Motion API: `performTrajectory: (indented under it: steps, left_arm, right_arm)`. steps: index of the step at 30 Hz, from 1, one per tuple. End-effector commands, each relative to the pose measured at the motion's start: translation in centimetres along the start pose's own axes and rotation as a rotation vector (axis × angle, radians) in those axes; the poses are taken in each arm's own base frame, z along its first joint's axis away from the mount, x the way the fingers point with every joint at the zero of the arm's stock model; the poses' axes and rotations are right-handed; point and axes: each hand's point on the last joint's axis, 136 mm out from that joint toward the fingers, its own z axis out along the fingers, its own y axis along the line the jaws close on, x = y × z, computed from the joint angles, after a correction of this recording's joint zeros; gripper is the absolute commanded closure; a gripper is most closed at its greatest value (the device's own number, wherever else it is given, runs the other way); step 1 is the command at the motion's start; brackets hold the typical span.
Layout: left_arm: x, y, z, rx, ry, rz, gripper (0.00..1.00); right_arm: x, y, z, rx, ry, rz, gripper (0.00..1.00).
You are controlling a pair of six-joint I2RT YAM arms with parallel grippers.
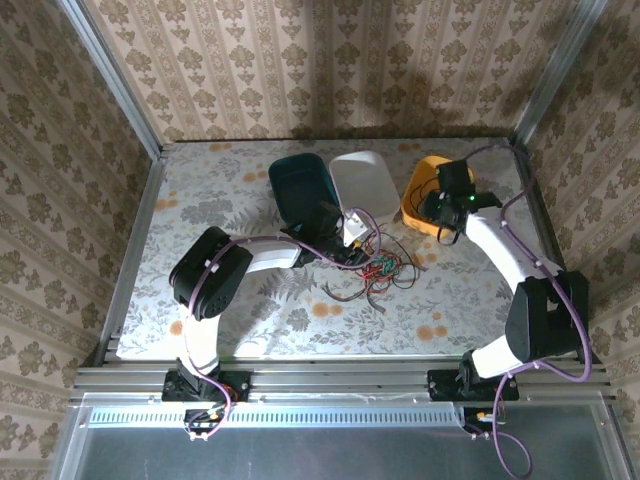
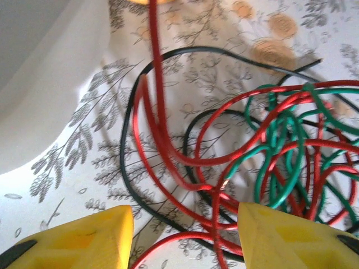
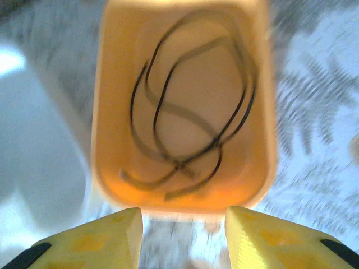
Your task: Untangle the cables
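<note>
Both jaws open, left over tangled cables [image 2: 280, 168], right above yellow tub [image 3: 261, 168] holding black cable [image 3: 179, 163].

This is a robot test cell dressed up like a home room. Panels of beige damask wallpaper [image 1: 330, 60] stand inside bare aluminium framing [image 1: 110, 75]. The counter [image 1: 200, 190] carries a floral print. A left arm [image 1: 215, 270] and a right arm [image 1: 520, 290] are bolted to a metal rail [image 1: 340, 382] at its near edge.
</note>
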Motion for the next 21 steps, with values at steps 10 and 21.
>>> performTrajectory:
  steps: [10, 21]
  left_arm:
    - [-1.9, -0.7, 0.7, 0.019, -0.019, 0.064, 0.45]
    - [-0.1, -0.7, 2.3, -0.003, 0.035, 0.082, 0.46]
  right_arm:
    - [12.6, 0.1, 2.9, 0.045, 0.399, -0.214, 0.58]
    - [16.6, -2.2, 4.5, 0.134, 0.518, -0.204, 0.60]
